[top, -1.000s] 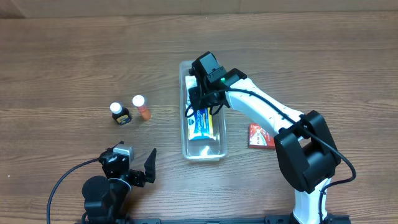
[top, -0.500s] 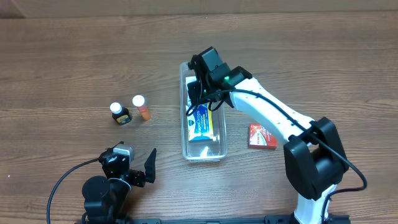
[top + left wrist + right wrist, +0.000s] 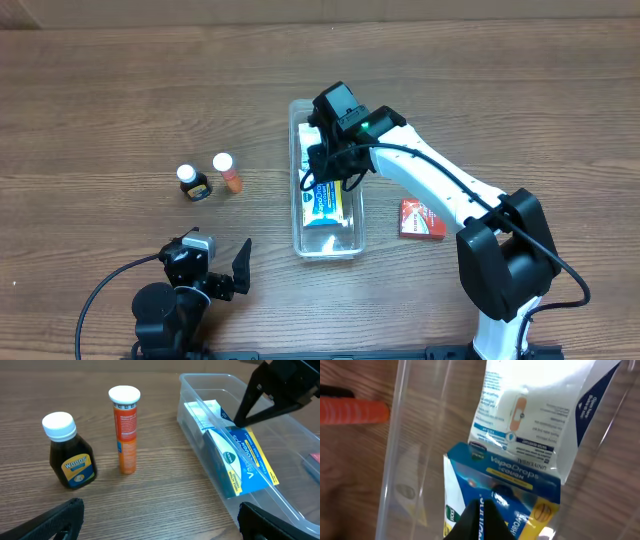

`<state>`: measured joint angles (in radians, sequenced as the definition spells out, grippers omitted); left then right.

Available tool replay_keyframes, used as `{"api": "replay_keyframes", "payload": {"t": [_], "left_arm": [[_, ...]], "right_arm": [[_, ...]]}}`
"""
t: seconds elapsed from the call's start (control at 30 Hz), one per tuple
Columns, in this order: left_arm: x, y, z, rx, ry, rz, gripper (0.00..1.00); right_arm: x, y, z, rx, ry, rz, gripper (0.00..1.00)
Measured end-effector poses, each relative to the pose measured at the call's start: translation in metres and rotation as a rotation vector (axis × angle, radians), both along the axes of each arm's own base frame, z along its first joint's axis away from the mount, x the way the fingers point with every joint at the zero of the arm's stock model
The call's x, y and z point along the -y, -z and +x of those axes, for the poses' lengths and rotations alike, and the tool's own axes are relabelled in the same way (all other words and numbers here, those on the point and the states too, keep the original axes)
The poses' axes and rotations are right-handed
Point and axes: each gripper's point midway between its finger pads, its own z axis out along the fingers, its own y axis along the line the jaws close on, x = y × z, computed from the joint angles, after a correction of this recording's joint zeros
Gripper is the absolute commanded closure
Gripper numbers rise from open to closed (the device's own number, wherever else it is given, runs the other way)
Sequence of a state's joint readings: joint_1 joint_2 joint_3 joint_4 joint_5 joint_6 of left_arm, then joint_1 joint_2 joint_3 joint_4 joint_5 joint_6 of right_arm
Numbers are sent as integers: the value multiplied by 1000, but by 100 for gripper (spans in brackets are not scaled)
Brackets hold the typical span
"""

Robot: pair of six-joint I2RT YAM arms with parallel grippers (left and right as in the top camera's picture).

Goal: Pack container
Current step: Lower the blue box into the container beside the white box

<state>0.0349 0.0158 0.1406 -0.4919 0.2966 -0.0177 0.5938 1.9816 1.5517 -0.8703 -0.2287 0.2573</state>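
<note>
Clear plastic container (image 3: pixel 330 243), right gripper (image 3: pixel 328 180) low over its middle

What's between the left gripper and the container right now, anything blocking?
Nothing visible. Only bare table lies between the left gripper and the container. The dark bottle and orange tube stand off to the left of that line.

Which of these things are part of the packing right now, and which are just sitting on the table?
In the job: container, blue box and white packet inside it, right gripper over them.
Sitting outside, perhaps still to pack: dark bottle, orange tube, red box.
</note>
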Motion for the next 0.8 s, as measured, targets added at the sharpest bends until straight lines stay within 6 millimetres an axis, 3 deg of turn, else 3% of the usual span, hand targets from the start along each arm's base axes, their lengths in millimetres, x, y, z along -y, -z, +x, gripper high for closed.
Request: {"api": "replay_keyframes", "payload": {"t": [0.3,0.43,0.6,0.8], "left_arm": [[0,0,0,0,0,0,0],[0,0,0,0,0,0,0],[0,0,0,0,0,0,0],[0,0,0,0,0,0,0]], "right_arm": [[-16,-16,42,187,25,68,96],[-13,-5,46,179,35,49,96],[-4,37,30,53,27,-18,96],[-4,40,4,-66,0,-10,96]]}}
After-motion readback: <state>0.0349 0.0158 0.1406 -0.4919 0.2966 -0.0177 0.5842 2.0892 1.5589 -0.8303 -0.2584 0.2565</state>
